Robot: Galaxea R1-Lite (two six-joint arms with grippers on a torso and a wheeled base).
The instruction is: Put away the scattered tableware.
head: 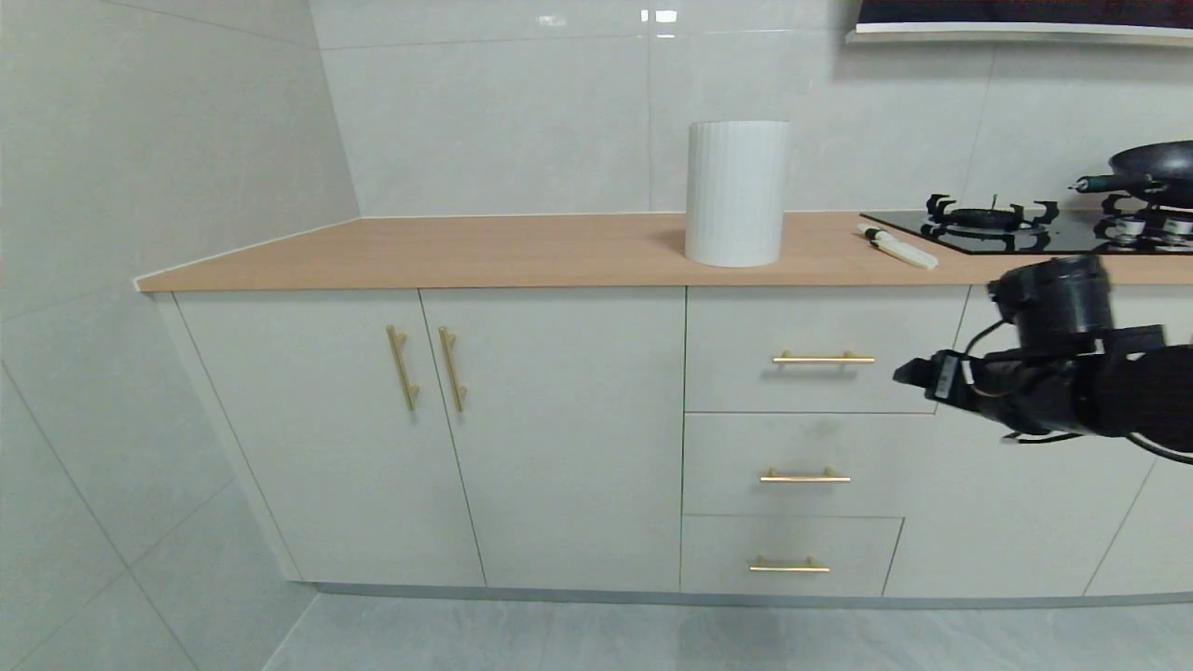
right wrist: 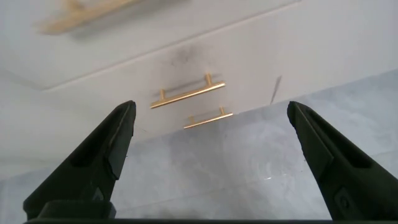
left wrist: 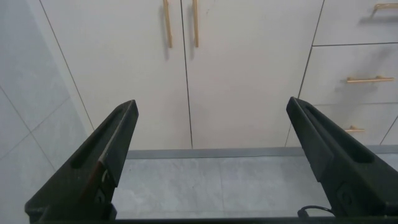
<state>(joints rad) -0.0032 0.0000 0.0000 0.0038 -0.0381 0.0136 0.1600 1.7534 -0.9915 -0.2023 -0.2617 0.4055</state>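
Observation:
A white-handled utensil (head: 897, 247) lies on the wooden countertop (head: 485, 250), just left of the stove. A tall white ribbed cylinder (head: 736, 193) stands upright on the counter, left of the utensil. My right gripper (head: 918, 375) hangs in front of the drawer column, below counter level and beside the top drawer's handle (head: 823, 358). In the right wrist view that gripper (right wrist: 210, 107) is open and holds nothing, facing two brass drawer handles (right wrist: 188, 95). My left gripper (left wrist: 211, 106) is open and holds nothing, low before the double cabinet doors (left wrist: 186, 68).
A black gas stove (head: 1025, 228) with a dark pan (head: 1151, 168) fills the counter's right end. Below are two cabinet doors (head: 429, 419) and three shut drawers, the middle handle (head: 804, 477) and the bottom one (head: 788, 565). A tiled wall closes the left side.

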